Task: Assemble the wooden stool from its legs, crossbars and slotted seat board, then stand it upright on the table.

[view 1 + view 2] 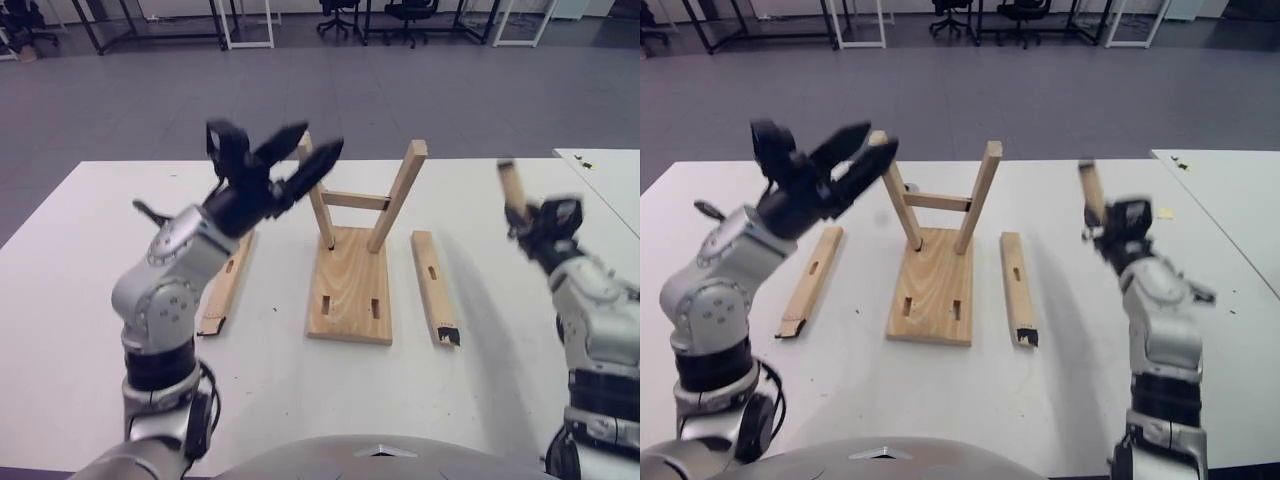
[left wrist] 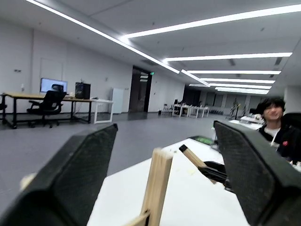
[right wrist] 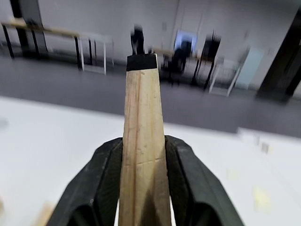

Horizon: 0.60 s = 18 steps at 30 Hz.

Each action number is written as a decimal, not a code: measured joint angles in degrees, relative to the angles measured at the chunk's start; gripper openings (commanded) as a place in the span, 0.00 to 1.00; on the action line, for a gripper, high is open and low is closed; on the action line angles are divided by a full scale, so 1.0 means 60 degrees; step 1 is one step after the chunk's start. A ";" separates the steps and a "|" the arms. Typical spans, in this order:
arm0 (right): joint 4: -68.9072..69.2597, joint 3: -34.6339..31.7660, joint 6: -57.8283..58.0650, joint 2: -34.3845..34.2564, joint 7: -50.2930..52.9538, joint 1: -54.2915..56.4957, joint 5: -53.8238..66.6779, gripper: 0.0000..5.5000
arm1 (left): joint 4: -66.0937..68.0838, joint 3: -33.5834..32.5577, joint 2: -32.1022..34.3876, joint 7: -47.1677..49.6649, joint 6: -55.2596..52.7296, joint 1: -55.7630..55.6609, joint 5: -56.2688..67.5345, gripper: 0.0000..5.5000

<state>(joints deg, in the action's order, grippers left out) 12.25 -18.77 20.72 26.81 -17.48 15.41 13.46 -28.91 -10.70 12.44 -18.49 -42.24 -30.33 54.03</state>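
Observation:
The seat board (image 1: pixel 350 290) lies flat at the middle of the white table (image 1: pixel 90 240). Two legs (image 1: pixel 397 195) stand in it, leaning outward, joined by a crossbar (image 1: pixel 355 200). My left gripper (image 1: pixel 320 140) is open, its fingers short of the left leg's top (image 2: pixel 157 183), not touching it. Over the table's right side my right gripper (image 1: pixel 520 215) is shut on a wooden crossbar (image 3: pixel 142 117) with a black tip, held aslant. Two slotted wooden pieces lie loose: one (image 1: pixel 228 280) left of the board, one (image 1: pixel 433 285) right of it.
A second white table (image 1: pixel 605 170) stands close at the right, with a narrow gap between. Beyond the far table edge is open grey floor with desks and chairs (image 1: pixel 410 15).

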 measured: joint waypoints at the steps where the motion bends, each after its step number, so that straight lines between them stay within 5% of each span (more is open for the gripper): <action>1: 0.0923 0.0319 -0.0173 0.0028 -0.0017 0.0994 0.0075 0.24 | 0.0563 -0.0214 -0.0293 0.0593 -0.0235 -0.0964 0.0878 0.69; 6: 0.3104 0.3245 0.0116 -0.0451 -0.1031 0.2601 0.0456 0.24 | 0.2935 -0.0604 -0.1379 0.2176 -0.0620 -0.2811 0.2870 0.69; 18: 0.3298 0.3460 0.0206 -0.0419 -0.1454 0.2586 0.0595 0.24 | 0.2204 -0.0467 -0.1126 0.2511 -0.0587 -0.2536 0.3983 0.35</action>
<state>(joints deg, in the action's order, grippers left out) 32.03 1.99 21.96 24.29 -26.20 30.93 17.03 -15.69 -13.50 5.68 -3.42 -45.76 -45.55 77.93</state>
